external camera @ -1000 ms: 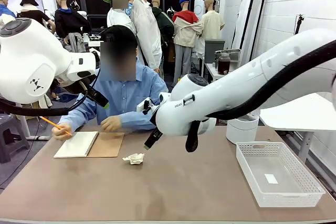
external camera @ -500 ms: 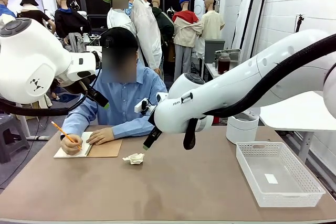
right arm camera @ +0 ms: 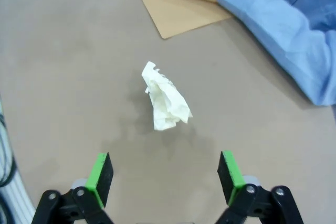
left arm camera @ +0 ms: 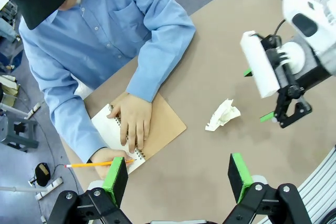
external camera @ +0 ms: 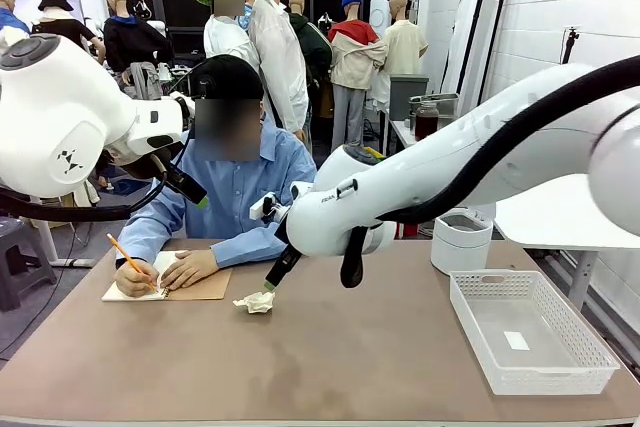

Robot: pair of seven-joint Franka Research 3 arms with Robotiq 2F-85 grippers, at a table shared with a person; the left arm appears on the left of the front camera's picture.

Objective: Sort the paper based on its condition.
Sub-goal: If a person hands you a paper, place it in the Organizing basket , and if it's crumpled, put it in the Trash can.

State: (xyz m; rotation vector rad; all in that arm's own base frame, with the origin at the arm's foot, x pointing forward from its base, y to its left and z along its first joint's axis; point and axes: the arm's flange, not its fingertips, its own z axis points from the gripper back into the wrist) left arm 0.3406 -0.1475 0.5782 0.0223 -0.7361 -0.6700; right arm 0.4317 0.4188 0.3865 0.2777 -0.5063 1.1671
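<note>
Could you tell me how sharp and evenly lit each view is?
Front view: sharp, evenly lit, the crumpled white paper wad casting little shadow; left wrist view: crisp, wide-angle bending at the edges; right wrist view: softer, faint shadow beneath the wad.

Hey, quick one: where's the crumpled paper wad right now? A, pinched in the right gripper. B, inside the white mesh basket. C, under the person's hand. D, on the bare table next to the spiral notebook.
D: the crumpled paper wad lies loose on the table beside the spiral notebook, and the right gripper is open and not touching it.
</note>
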